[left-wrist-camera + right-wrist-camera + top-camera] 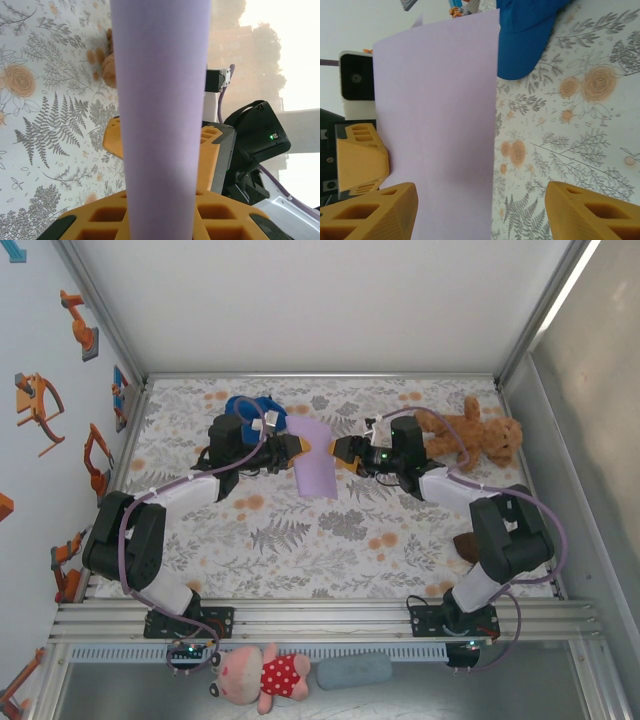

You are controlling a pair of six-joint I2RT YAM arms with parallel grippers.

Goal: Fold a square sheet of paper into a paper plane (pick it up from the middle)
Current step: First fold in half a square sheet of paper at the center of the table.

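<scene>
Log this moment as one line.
left gripper: shut on lavender sheet | right gripper: open at sheet's opposite edge | stage: no dart shape yet

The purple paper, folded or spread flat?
Folded once, it seems: the paper looks oblong, not square, and a second layer's corner peeks past its top edge in the right wrist view.

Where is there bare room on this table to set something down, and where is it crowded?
Free: the near middle of the floral cloth, bordered by the two arms. Crowded: the far middle, where the left gripper and right gripper meet at the lavender sheet, between blue cap and teddy bear.
</scene>
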